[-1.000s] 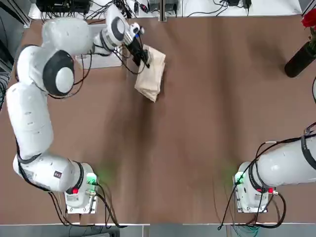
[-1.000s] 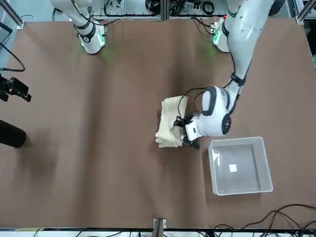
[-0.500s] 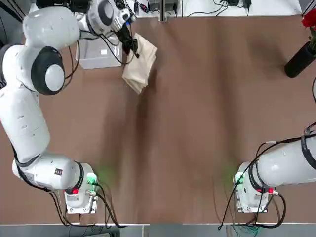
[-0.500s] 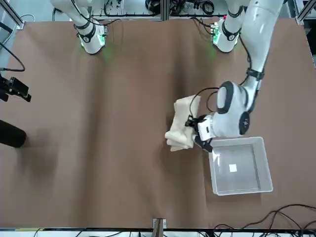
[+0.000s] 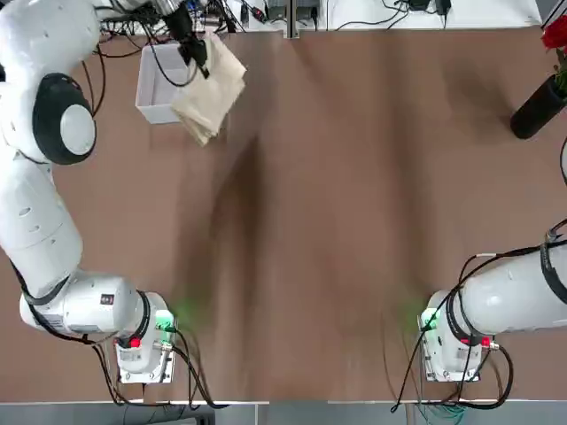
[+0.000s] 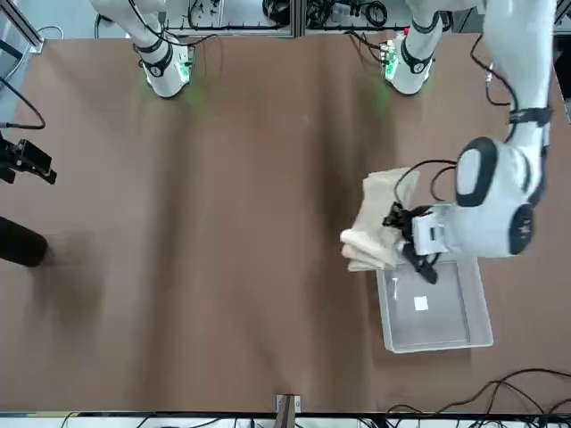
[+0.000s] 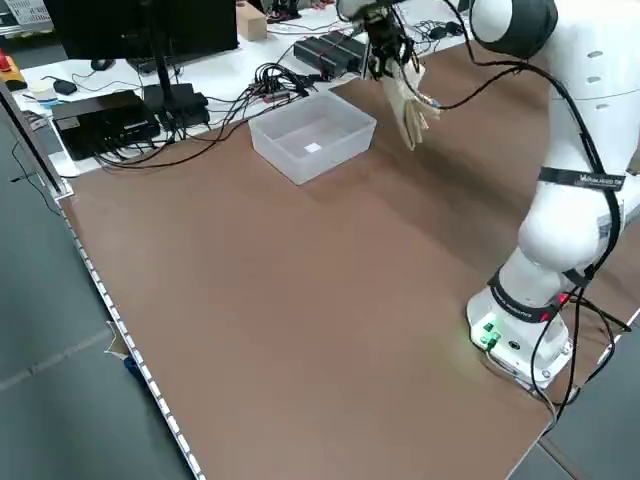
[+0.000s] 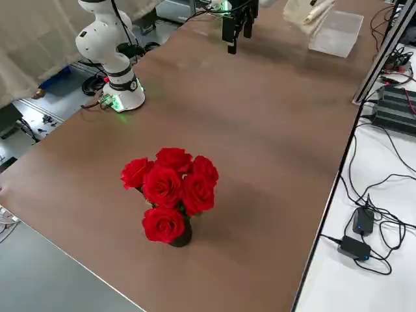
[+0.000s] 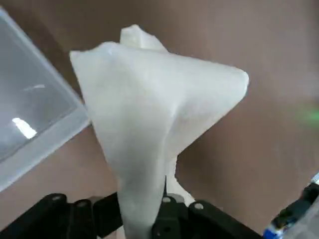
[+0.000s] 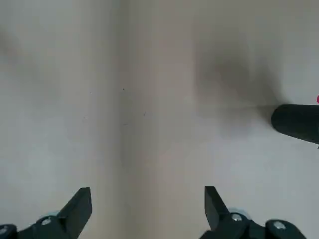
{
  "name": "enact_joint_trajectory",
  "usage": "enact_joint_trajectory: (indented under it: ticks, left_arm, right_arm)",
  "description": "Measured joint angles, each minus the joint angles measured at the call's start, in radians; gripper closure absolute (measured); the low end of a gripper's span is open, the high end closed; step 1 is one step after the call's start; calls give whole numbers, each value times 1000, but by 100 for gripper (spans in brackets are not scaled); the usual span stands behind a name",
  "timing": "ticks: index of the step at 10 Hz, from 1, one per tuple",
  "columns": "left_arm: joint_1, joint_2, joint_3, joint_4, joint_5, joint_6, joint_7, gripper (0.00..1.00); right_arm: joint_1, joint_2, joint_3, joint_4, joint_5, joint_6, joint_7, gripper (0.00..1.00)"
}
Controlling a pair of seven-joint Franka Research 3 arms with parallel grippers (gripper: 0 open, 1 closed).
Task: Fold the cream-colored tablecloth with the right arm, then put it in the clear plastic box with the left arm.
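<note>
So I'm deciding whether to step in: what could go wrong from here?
The cloth hangs pinched in the left jaws, its lower end flaring wide, so it may catch on the rim of the plastic box and drape outside. In the top view the cloth overlaps only part of the box, so letting go now could drop some on the table. Its folds hang loose and might open as it goes in.

White rounded arm segments [image 5: 44,212], dark grey joint rings [image 5: 60,119], looping black cables [image 6: 513,94], glowing green base lights [image 5: 164,320]
</note>
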Motion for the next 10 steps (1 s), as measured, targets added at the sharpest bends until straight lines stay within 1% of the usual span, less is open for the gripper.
enact_joint_trajectory:
  ticks: [2, 3, 5, 7, 10]
  left_arm:
    - [6, 2, 0, 32, 109, -7, 95, 85]
    - [4, 6, 0, 55, 143, -7, 132, 85]
    - [3, 17, 5, 81, 169, -7, 204, 85]
    - [2, 30, 37, 102, 183, -7, 300, 85]
    - [2, 94, 45, 144, 287, -2, 424, 85]
  right_arm:
    - [0, 0, 0, 0, 0, 0, 0, 0]
    - [0, 0, 0, 0, 0, 0, 0, 0]
    - [0, 0, 0, 0, 0, 0, 0, 0]
    - [0, 0, 0, 0, 0, 0, 0, 0]
    - [0, 0, 0, 0, 0, 0, 0, 0]
